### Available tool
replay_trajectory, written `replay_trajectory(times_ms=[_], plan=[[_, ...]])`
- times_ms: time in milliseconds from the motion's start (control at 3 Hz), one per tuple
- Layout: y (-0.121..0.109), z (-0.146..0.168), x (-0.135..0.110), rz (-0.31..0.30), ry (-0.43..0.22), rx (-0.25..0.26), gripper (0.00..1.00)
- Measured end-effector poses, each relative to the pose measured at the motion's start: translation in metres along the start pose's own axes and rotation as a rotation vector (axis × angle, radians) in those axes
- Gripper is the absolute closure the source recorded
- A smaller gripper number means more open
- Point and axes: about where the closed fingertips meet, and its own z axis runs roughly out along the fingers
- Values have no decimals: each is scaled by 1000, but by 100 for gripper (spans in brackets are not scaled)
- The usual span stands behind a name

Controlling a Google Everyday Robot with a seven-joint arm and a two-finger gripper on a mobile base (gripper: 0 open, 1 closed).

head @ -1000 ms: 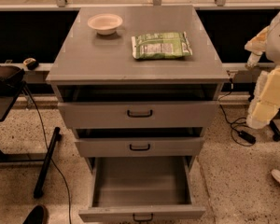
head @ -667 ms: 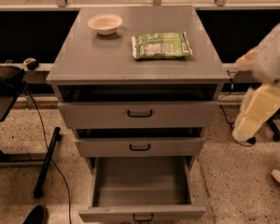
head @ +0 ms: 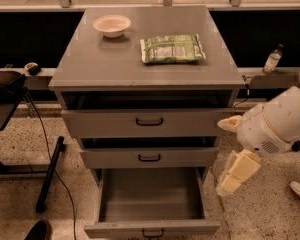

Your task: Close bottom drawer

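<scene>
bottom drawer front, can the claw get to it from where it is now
Probably yes. The claw hangs low by the right side of the cabinet, just right of the pulled-out bottom drawer. Nothing shows between them, though it would have to swing round to the front.

The bottom drawer (head: pixel 149 196) looks like smooth, matt grey metal. The gripper (head: pixel 236 174), just right of that drawer, looks like smooth cream plastic. The green bag (head: pixel 172 48) is shiny and crinkly, and the floor (head: pixel 20 154) is speckled stone
</scene>
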Motion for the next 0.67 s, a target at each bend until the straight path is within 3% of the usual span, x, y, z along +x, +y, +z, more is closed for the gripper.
replay_trajectory(times_ms=[333,667], plan=[[5,-1,-6,-30,11,-10,0],[16,50,7,-36,-55,-73,0]])
